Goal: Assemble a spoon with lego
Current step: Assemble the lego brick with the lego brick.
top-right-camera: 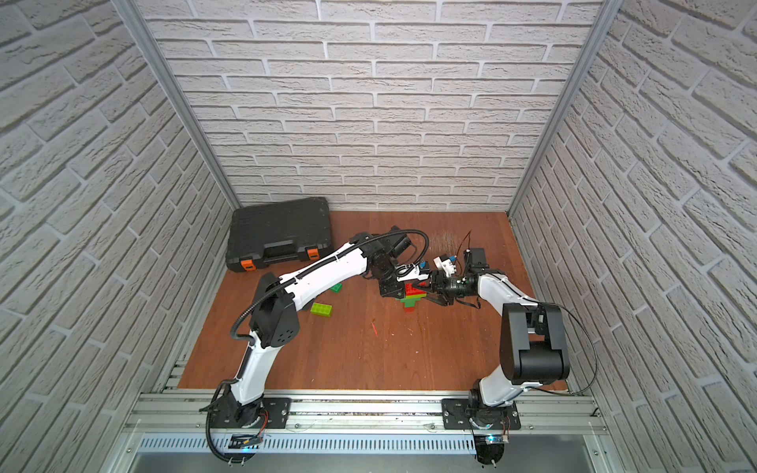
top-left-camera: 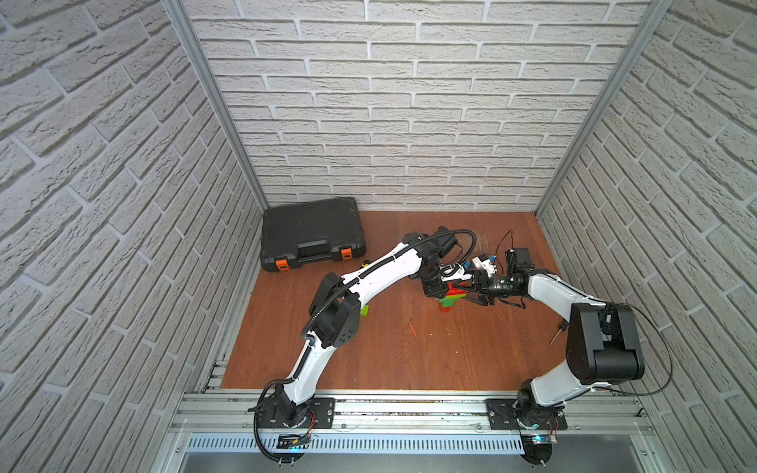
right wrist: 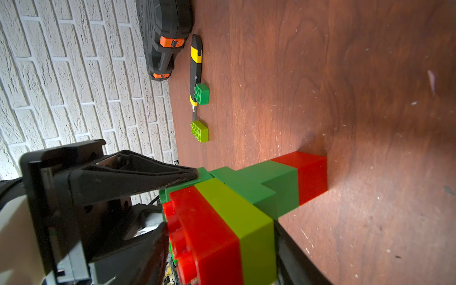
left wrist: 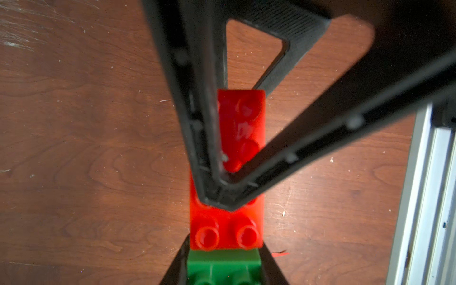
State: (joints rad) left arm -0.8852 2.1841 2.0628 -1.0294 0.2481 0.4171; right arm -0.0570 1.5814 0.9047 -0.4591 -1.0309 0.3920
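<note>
The spoon (top-left-camera: 449,302) (top-right-camera: 411,299) stands upright mid-table on its red stem end (right wrist: 312,175), with green, lime (right wrist: 246,222) and red (right wrist: 209,237) layers above. In the left wrist view my left gripper (left wrist: 224,261) is shut on a dark green brick of the spoon (left wrist: 223,265), below a studded red brick (left wrist: 225,234). My right gripper (right wrist: 222,249) comes from the right, and its fingers are closing on both sides of the red and lime layers at the top. One left finger (right wrist: 148,176) touches the green layer. A loose lime lego brick (top-right-camera: 321,309) and a dark green one (top-right-camera: 336,288) lie to the left.
A black tool case (top-left-camera: 313,237) with orange latches sits at the back left. A yellow-black utility knife (right wrist: 196,66) lies beside the loose bricks. A small red scrap (top-left-camera: 412,329) lies in front of the spoon. A thin tool (top-left-camera: 557,333) lies by the right arm.
</note>
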